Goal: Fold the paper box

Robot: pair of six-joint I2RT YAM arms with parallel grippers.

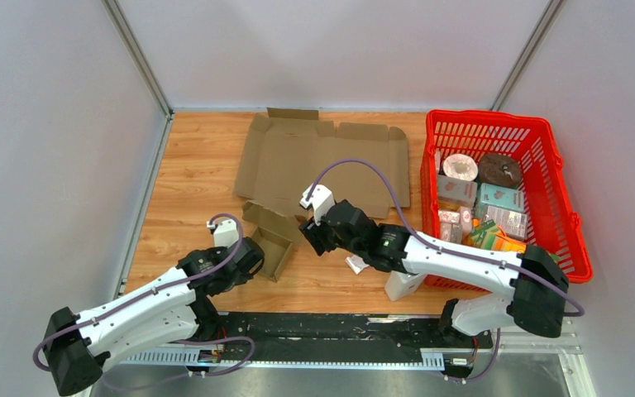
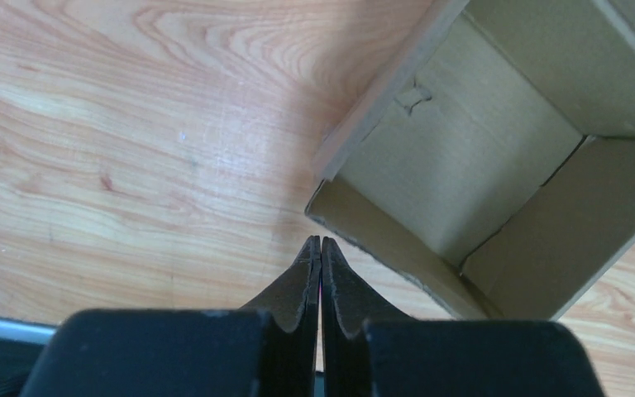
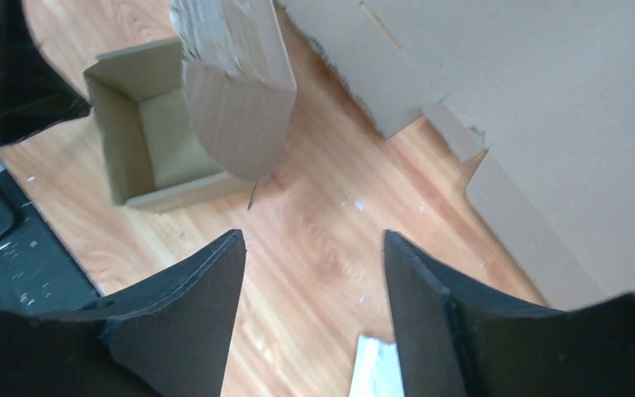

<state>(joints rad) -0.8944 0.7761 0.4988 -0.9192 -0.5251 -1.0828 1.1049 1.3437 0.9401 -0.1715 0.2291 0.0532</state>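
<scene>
A small brown cardboard box stands open on the wooden table, its lid flap raised at the back. It shows in the left wrist view and the right wrist view. My left gripper is shut and empty, its tips just off the box's near left corner. My right gripper is open and empty, hovering over bare table to the right of the box. A large flat unfolded cardboard sheet lies behind.
A red basket full of packaged goods stands at the right. A small white paper scrap lies under the right arm. Grey walls close in the table at left, back and right.
</scene>
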